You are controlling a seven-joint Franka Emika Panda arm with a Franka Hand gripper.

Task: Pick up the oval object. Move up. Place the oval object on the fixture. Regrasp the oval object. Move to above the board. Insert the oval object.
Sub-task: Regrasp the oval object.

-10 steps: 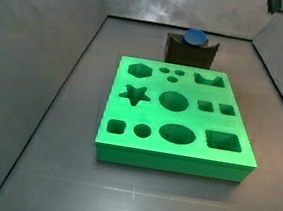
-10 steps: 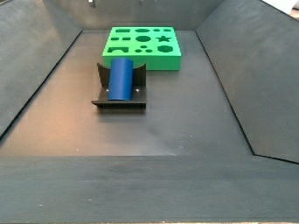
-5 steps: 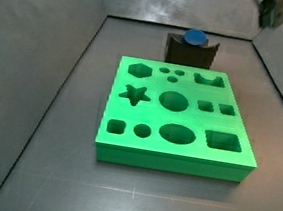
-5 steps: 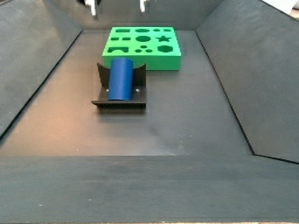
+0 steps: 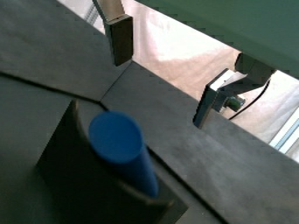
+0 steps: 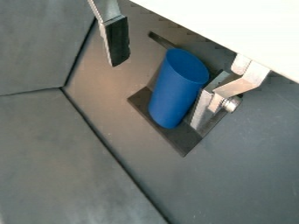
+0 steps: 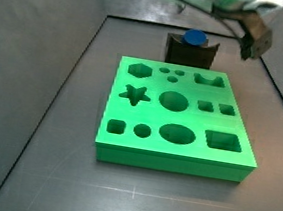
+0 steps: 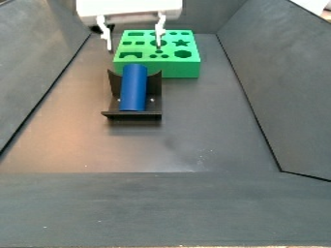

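The blue oval object (image 8: 132,87) lies lengthwise in the notch of the dark fixture (image 8: 130,115), just in front of the green board (image 8: 162,55). In a side view its end (image 7: 195,38) shows above the fixture (image 7: 178,54), behind the board (image 7: 176,118). My gripper (image 8: 131,41) hangs open above the far end of the fixture, also seen at the upper right (image 7: 248,35). In both wrist views the oval object (image 6: 177,87) (image 5: 118,146) sits below the spread fingers (image 6: 117,42) (image 5: 119,39). They do not touch it.
Dark sloping walls (image 8: 52,77) enclose the grey floor (image 8: 168,145) on all sides. The board's top has several shaped holes, among them an oval one (image 7: 176,134) near its front edge.
The gripper has come down from the top edge of both side views to just above the fixture. The oval object and board have not moved.
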